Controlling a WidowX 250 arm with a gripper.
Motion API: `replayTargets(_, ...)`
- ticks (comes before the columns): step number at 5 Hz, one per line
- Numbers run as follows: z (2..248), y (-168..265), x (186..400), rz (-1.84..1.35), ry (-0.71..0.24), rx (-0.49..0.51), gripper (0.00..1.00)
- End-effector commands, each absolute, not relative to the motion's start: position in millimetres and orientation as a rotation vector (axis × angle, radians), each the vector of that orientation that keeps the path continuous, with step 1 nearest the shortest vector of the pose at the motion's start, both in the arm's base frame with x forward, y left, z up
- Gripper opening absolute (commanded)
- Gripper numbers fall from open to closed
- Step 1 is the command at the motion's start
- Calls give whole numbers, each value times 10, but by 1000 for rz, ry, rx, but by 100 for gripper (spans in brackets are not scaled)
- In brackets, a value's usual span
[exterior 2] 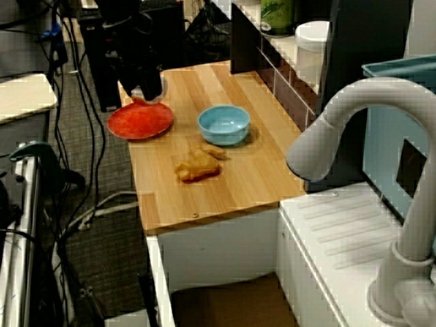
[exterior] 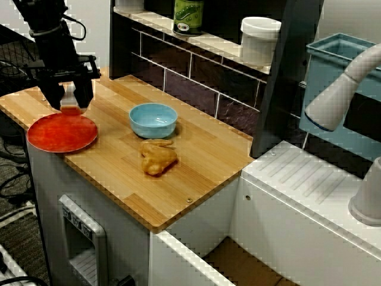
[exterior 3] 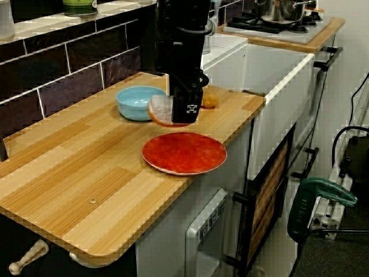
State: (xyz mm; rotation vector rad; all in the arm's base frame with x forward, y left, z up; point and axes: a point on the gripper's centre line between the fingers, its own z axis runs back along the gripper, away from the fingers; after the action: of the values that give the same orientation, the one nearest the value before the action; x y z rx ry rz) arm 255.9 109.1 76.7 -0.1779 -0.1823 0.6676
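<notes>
My black gripper (exterior: 70, 100) hangs just above the far rim of a red plate (exterior: 62, 132) at the left end of the wooden counter (exterior: 196, 161). It is shut on a pale round slice with an orange rim (exterior 3: 159, 109), held a little above the plate (exterior 3: 184, 153) in the low view from the counter's end. In the view from the sink side the gripper (exterior 2: 144, 90) partly hides the slice. A light blue bowl (exterior: 153, 119) stands empty to the right of the plate. A golden fried piece (exterior: 158, 157) lies in front of the bowl.
A green can (exterior: 188, 16) and a white tub (exterior: 259, 39) stand on the shelf above the dark tiled wall. A white sink unit with a grey faucet (exterior 2: 340, 129) adjoins the counter. The plate's near rim overhangs the counter edge. Cables lie on the floor.
</notes>
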Motion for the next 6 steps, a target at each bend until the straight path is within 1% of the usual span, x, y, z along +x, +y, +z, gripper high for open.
replayTargets(1, 705, 1134, 2566, 656, -194, -145, 0)
replayTargets(4, 597, 1154, 2616, 660, -154, -129, 0)
replayTargets(5, 581, 1166, 2629, 663, -146, -123, 99)
replayTargets(6, 579, 1174, 2637, 664, -139, -121, 100)
